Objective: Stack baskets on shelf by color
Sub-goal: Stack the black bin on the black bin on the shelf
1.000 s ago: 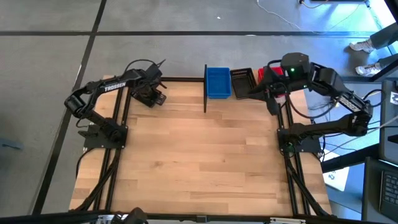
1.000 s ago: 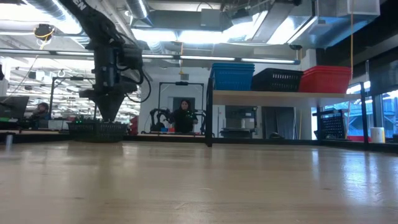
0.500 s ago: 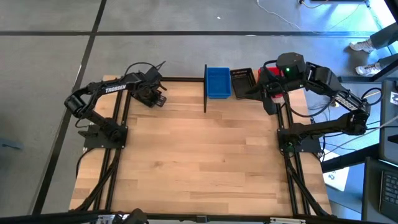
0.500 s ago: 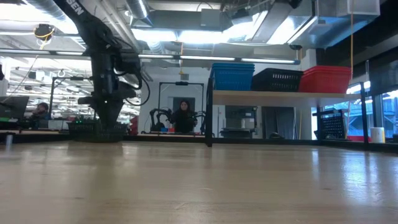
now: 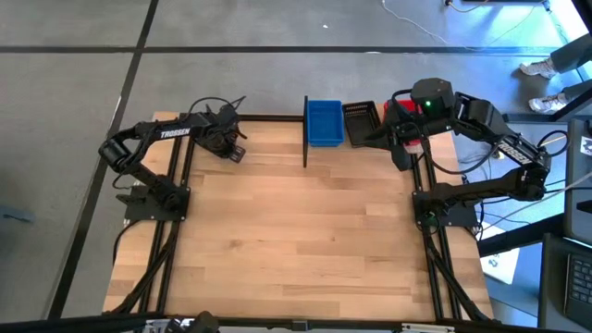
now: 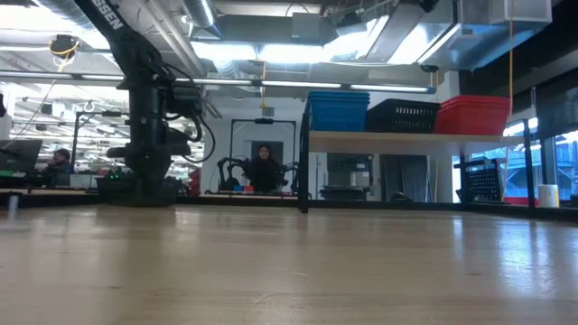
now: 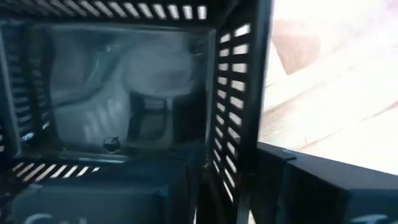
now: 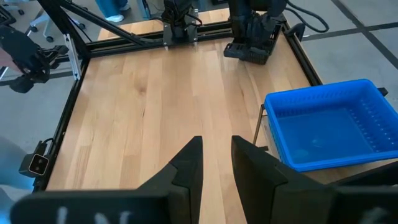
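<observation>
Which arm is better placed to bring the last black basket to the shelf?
Left. The left gripper is down on the black basket at the table's far left corner; a wall sits between its fingers. The right gripper waits open by the shelf.

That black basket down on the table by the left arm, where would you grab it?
By a long side wall near its rim, coming from above. The black basket sits upright with its mouth open, so one finger can go inside and one outside the slotted wall. The left tool is already low over it; its grip is unclear. The right tool waits open by the shelf.
</observation>
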{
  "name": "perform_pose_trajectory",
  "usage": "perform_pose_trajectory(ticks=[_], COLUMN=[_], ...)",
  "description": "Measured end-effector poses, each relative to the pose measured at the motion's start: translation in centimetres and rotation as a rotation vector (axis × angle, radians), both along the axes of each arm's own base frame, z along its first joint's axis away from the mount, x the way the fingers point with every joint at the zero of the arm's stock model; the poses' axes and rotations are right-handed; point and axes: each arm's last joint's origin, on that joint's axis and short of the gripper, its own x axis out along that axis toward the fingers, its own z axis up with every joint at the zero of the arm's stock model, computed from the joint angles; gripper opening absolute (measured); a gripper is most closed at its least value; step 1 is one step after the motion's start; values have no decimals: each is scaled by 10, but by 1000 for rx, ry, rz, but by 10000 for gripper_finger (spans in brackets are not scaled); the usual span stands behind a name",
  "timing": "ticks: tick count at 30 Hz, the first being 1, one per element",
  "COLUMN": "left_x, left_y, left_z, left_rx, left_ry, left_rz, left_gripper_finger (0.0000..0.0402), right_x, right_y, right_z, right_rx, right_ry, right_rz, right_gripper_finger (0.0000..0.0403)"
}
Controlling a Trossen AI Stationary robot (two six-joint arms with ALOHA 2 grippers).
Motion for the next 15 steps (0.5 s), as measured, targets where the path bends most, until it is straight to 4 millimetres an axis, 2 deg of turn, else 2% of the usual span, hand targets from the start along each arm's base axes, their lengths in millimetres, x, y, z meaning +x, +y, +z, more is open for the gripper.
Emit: perform_pose_trajectory(ticks=[5, 9, 15], left_x=[2, 7, 24], left_y=[-2, -6, -24], left_z=[0, 8, 46], left_rx=[13, 44, 174], left_ry=[12, 35, 67], left_rz=[-29, -78, -273], left_gripper_finger=[13, 4, 0], right_x=[0, 0, 0], right_y=[0, 0, 0], right_z=[0, 0, 0], right_rx=[0, 62, 111], right_ry=[0, 1, 3], right_rz=[0, -40, -72], right_gripper_finger=[83, 83, 83])
